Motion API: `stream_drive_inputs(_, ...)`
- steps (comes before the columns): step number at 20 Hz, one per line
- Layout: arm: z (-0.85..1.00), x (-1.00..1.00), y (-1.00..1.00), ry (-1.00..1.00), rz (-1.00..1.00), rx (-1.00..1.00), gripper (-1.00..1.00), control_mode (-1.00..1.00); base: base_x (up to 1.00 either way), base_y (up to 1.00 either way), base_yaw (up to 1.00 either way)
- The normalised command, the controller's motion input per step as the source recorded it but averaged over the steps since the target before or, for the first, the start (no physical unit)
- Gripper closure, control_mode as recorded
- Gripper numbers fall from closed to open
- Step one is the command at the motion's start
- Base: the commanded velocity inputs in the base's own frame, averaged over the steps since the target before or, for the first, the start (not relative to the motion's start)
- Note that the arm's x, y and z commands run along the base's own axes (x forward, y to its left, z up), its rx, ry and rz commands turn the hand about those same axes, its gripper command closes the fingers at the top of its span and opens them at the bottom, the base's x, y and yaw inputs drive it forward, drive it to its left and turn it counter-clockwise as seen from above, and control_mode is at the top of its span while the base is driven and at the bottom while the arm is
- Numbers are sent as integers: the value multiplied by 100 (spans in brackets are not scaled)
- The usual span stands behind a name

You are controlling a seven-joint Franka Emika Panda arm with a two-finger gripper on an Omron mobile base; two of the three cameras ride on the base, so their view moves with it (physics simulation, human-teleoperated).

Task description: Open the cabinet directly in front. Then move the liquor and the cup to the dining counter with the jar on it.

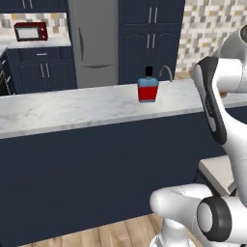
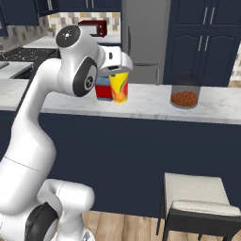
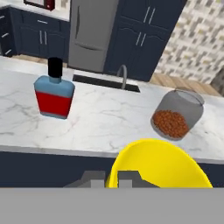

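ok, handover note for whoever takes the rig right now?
Tool: shut on the small yellow tumbler with the red-orange mark, held at the long white-grey marble dining counter; whether it is over the top or touches it is unclear.
Squat red and light blue liquor bottle with black cap: already standing on that counter.
Rounded jar with reddish-brown contents: on the same counter, to the tumbler's right in the right base view.
Done: bottle delivered, tumbler brought over.
Left: set the tumbler down on bare marble, release, withdraw.

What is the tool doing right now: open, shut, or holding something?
Tool: shut on the cup, held at the counter; whether it touches the top is unclear.
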Motion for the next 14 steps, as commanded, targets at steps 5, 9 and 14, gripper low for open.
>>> stream_drive_inputs(5, -1, 8, -1, 1, 11, 0, 100, -100, 0, 0, 0)
stream_drive_inputs(9, -34, 0, 0, 11, 11, -6, 100, -100, 0, 0, 0)
stream_drive_inputs(14, -18, 8, 0, 3, 9, -4, 100, -100, 0, 0, 0)
